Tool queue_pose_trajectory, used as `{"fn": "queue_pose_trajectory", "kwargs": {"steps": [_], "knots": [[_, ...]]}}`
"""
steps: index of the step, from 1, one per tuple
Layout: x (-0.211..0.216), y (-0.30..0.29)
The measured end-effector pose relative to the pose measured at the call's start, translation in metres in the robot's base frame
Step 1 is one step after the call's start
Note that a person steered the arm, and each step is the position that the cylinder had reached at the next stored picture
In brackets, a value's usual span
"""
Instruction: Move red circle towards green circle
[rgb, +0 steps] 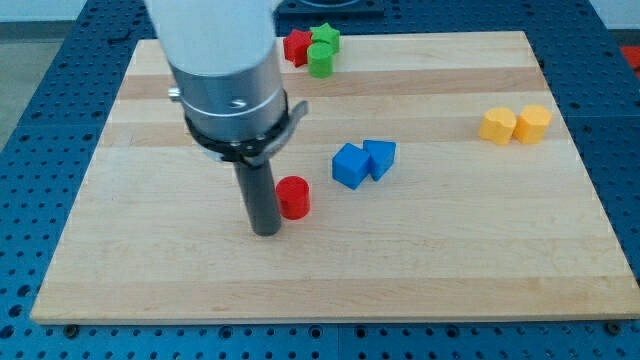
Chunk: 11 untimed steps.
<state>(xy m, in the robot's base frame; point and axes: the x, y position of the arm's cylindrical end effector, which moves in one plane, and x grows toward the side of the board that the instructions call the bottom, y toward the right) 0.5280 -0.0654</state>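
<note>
1. At the left of centre, the tip (266, 232) is seen resting on the wooden surface (150, 260), just to the lower left of the red circle (293, 197) and seemingly touching it.
2. No claw is fitted to this arm, so nothing is clenched or released; only the dark rod is shown, and the block is not grasped.
3. The red circle is placed a little below the middle of the frame. It is judged to be light, stiff and smooth-sided, likely to slide easily and to roll off a rounded rod if pushed off centre. Contact is best made on its lower side, opposite the target.
4. In the upper middle of the frame, the green circle (320, 61) is found well apart from the red circle, beside a red star (297, 46) and a green star (325, 38).
5. Right of centre, two blue blocks (362, 162) are seen touching.
6. At the far right, two yellow blocks (515, 125) are seen together.
</note>
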Motion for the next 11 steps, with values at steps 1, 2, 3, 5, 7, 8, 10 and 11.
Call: {"fn": "queue_pose_trajectory", "kwargs": {"steps": [1,2,3,5,7,8,10,11], "knots": [[-0.005,0.034],[-0.029,0.039],[-0.062,0.039],[-0.136,0.04],[-0.158,0.042],[-0.14,0.049],[-0.101,0.049],[-0.088,0.039]]}}
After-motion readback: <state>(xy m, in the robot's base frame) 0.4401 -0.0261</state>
